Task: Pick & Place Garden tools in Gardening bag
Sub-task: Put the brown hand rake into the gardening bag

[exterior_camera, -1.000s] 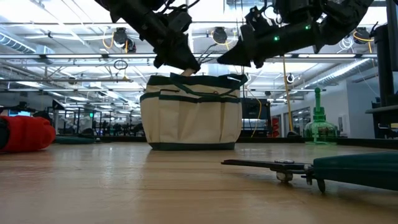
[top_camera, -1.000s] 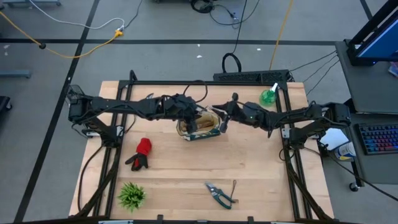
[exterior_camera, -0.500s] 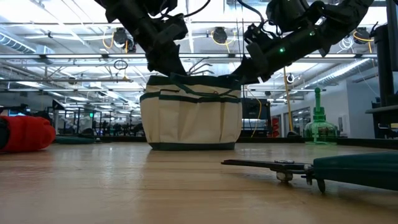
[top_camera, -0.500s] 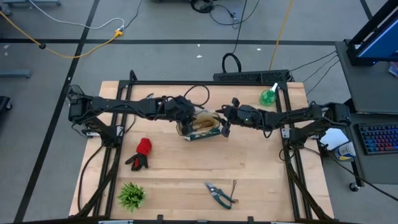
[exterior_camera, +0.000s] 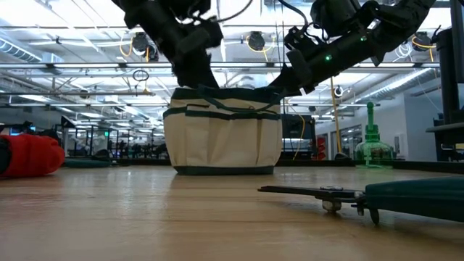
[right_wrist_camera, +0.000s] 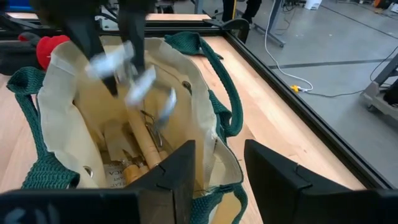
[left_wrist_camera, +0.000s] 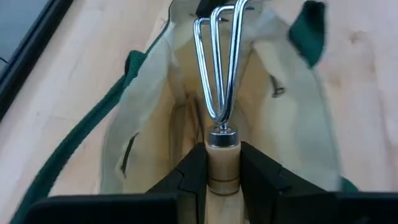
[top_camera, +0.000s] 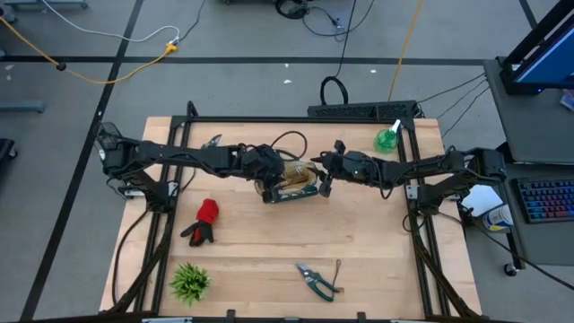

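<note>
The left gripper (left_wrist_camera: 222,171) pinches the wooden handle of a hand fork (left_wrist_camera: 219,68), its metal tines down inside the gardening bag (top_camera: 289,182). The right gripper (right_wrist_camera: 219,165) hovers with fingers spread over the bag's rim. The bag stands near the table's (top_camera: 377,233) far edge. Pruners (top_camera: 317,279) lie by the near edge, a glove (top_camera: 203,221) toward the left edge, a spray bottle (top_camera: 387,137) in the far right corner.

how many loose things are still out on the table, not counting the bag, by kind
glove: 1
pruners: 1
spray bottle: 1
tuft plant: 1
hand tool: 1
total: 5
</note>
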